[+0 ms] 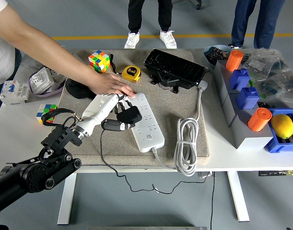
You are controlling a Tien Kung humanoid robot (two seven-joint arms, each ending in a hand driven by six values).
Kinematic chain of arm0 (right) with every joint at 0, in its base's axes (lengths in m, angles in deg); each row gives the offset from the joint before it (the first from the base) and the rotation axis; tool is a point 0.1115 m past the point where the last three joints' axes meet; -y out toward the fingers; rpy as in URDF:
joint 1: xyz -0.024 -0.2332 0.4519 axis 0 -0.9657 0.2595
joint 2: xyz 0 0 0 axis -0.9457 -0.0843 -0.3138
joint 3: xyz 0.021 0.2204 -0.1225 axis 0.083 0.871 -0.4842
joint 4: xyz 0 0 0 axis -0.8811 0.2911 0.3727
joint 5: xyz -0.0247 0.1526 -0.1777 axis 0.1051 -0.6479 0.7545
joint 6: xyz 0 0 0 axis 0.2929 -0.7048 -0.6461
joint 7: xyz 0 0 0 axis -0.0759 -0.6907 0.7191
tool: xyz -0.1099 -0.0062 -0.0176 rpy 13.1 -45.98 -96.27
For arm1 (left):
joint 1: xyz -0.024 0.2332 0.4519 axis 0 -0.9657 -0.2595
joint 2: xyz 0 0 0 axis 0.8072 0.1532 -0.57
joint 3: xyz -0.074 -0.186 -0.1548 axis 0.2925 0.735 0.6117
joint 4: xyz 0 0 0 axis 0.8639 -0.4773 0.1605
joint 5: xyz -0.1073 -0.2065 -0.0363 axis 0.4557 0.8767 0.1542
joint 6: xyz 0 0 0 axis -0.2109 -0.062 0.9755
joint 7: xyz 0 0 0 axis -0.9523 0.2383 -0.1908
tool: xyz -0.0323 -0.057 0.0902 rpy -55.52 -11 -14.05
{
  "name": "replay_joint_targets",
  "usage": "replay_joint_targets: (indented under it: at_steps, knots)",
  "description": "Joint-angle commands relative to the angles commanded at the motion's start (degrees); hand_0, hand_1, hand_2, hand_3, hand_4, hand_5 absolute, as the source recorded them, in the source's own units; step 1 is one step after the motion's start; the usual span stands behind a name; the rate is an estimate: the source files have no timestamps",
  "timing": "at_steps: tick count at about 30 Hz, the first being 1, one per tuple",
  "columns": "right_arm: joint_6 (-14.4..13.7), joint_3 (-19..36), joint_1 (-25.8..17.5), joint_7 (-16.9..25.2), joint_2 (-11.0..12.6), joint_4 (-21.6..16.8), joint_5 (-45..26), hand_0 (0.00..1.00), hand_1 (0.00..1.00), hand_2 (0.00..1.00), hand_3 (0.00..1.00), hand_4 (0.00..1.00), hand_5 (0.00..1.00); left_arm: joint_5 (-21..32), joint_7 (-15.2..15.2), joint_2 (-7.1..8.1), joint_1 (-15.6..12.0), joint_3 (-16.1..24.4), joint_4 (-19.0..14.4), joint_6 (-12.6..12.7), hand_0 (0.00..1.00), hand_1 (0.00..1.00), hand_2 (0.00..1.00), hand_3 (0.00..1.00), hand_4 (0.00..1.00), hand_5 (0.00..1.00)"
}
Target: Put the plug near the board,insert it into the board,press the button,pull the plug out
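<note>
White tabletop [21, 129] carries a beige mat [184, 103], and on the mat the white power strip [142, 120] lies slantwise. A person's hand [107, 85] presses flat on the strip's far end, steadying it. The robot's left hand [108, 106] reaches in from the lower left, its fingers [118, 103] curled around the black plug [128, 115], which sits at the strip's left edge, seemingly over the sockets. Whether its prongs are seated cannot be told. The step looks like insertion or withdrawal; next the plug needs a straight, square motion along the socket axis. The right hand is out of view.
</note>
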State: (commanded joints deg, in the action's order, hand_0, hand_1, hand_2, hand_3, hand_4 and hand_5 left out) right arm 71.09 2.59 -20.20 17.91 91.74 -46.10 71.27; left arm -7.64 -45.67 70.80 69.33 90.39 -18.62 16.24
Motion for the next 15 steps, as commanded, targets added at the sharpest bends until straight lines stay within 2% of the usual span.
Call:
replay_joint_targets:
  at_steps: [15]
  knots:
    - [0.0, 0.28, -0.06, 0.03, 0.07, -0.24, 0.29, 0.602, 0.608, 0.546, 0.545, 0.75, 0.26, -0.45, -0.13, -0.05, 0.02, -0.45, 0.54, 0.18, 0.246, 0.326, 0.357, 0.52, 0.846, 0.065]
